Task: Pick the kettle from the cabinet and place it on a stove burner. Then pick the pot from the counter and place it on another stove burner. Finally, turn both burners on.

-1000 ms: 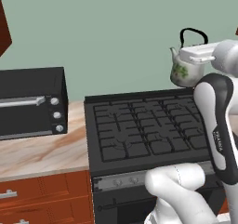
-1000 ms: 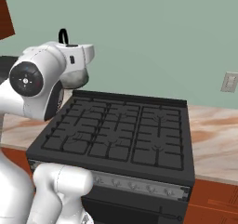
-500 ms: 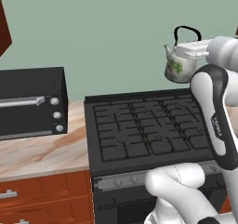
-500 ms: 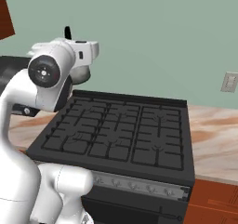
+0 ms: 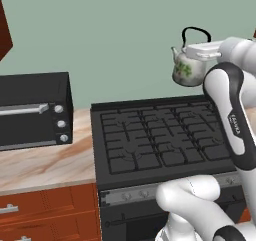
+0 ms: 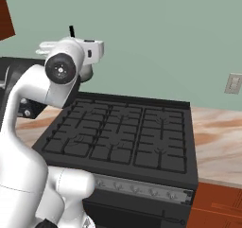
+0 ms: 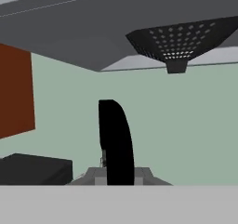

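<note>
The gripper [image 5: 200, 49] is clamped shut on the black arched handle of the kettle [image 5: 187, 69], which hangs in the air near the front of the stove, about midway across. It now sits higher and further left than a second ago.

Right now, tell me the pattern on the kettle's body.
Green leaf print on cream-white, on the kettle; clearest in the left base view.

You're in a home kitchen. See the black range [image 5: 160, 145], the toaster oven [image 5: 32, 110], and the marbled counter [image 5: 45, 165] over wooden drawers [image 5: 47, 212].
</note>
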Motion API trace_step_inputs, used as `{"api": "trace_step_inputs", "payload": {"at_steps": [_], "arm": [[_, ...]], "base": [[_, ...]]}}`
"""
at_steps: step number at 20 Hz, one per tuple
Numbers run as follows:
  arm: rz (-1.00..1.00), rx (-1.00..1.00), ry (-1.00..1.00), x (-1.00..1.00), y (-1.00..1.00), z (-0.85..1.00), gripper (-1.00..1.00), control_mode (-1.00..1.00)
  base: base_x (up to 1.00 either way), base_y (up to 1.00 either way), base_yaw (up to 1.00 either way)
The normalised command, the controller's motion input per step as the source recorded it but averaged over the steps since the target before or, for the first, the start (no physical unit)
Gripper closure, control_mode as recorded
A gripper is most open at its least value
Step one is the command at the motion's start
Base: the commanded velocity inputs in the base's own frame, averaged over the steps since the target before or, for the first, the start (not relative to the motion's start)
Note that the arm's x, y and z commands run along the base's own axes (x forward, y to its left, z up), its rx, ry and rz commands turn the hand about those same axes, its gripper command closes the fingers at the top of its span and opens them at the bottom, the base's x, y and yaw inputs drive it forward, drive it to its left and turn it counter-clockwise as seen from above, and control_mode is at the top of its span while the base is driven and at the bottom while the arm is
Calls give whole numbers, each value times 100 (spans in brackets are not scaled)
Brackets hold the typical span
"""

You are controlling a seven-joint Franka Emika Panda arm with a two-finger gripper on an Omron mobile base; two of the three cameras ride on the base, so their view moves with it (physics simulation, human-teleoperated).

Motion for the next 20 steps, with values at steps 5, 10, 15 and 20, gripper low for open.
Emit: {"api": "trace_step_inputs", "payload": {"at_steps": [5, 10, 15, 20], "arm": [[5, 1, 0, 19, 0, -6, 100, -100], [4, 0, 1, 4, 0, -14, 100, -100], [-1, 0, 5, 6, 0, -17, 100, -100], [-3, 0, 3, 12, 0, -11, 100, -100]], "base": [[0, 0, 0], [0, 0, 0], [0, 0, 0], [0, 0, 0]]}}
